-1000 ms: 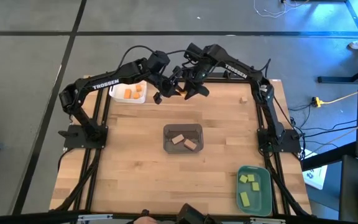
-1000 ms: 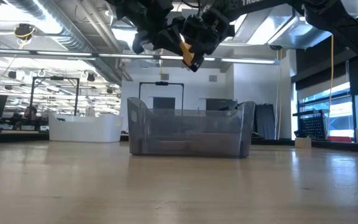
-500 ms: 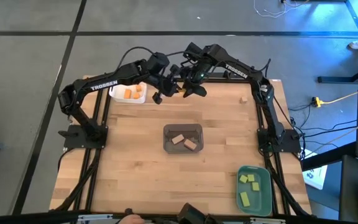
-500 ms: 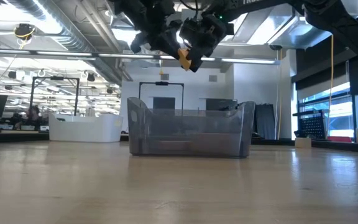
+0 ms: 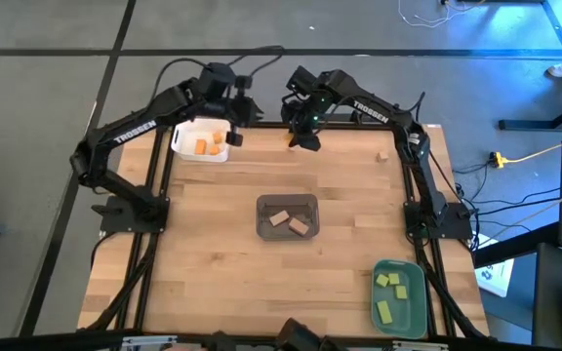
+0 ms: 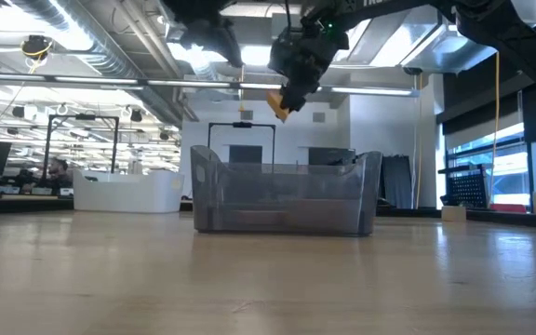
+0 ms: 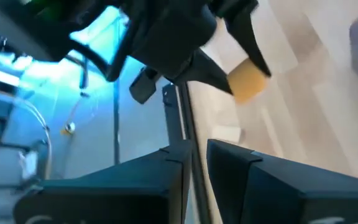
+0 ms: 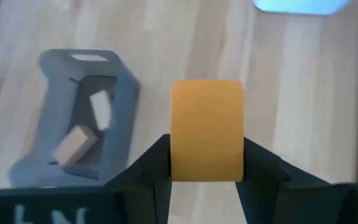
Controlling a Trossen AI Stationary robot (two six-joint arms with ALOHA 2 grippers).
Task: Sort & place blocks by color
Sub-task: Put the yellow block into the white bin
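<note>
Holding an orange block (image 8: 206, 129) between its fingers, the right pincer (image 5: 300, 135) hung above the far edge of the bench (image 5: 213, 244), well beyond the grey tray (image 5: 287, 217). A second earlier the left pincer (image 5: 232, 129) had been pressed close against it, the two meeting around that block; now the left had swung away toward the white tray (image 5: 201, 142) and hung beside it, its fingers nearly together with nothing between them. The block stayed with the right pincer, so the hand-over looked not to have gone through, or to have run toward the right. Orange blocks (image 5: 206, 146) lay in the white tray, tan ones in the grey, green ones in the teal tray (image 5: 399, 295); one tan block (image 5: 382, 154) sat loose near the bench's far right edge.
</note>
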